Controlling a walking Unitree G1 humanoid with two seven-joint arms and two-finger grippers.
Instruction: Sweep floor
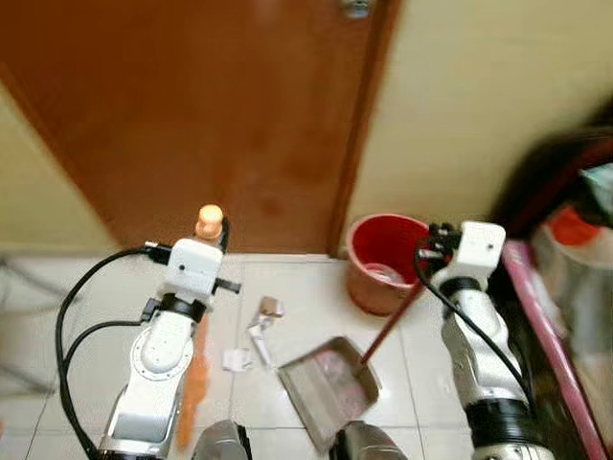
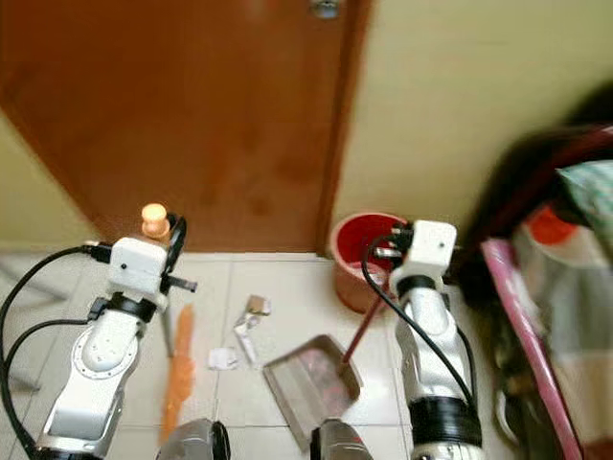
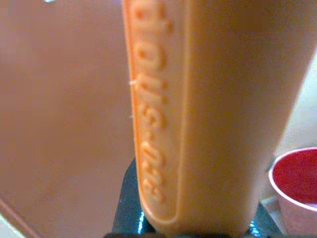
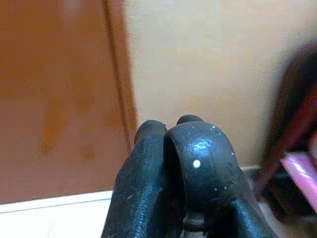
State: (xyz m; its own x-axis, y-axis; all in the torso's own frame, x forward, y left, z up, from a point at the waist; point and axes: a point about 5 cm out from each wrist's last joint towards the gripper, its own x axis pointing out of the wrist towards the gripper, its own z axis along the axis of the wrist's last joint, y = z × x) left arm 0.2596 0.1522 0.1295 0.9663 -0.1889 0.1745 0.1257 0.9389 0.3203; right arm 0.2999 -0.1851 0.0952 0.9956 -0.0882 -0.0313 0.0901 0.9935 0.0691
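My left gripper (image 1: 220,238) is shut on an orange broom handle (image 3: 208,114), whose rounded top (image 1: 210,219) sticks up above the wrist. The orange broom head (image 1: 194,381) rests on the tiles beside my left arm. My right gripper (image 1: 431,251) is shut on the thin dark-red handle (image 1: 391,324) of a grey dustpan (image 1: 326,385), which lies on the floor between my arms. In the right wrist view the two black fingers (image 4: 198,153) are closed on the black end of the handle. White paper scraps (image 1: 237,359) and a small crumpled piece (image 1: 270,307) lie on the tiles left of the dustpan.
A red bucket (image 1: 385,261) stands against the wall by the brown door (image 1: 211,105). A pink-edged object (image 1: 541,316) and dark clutter crowd the right side. Metal legs (image 1: 14,287) show at the far left.
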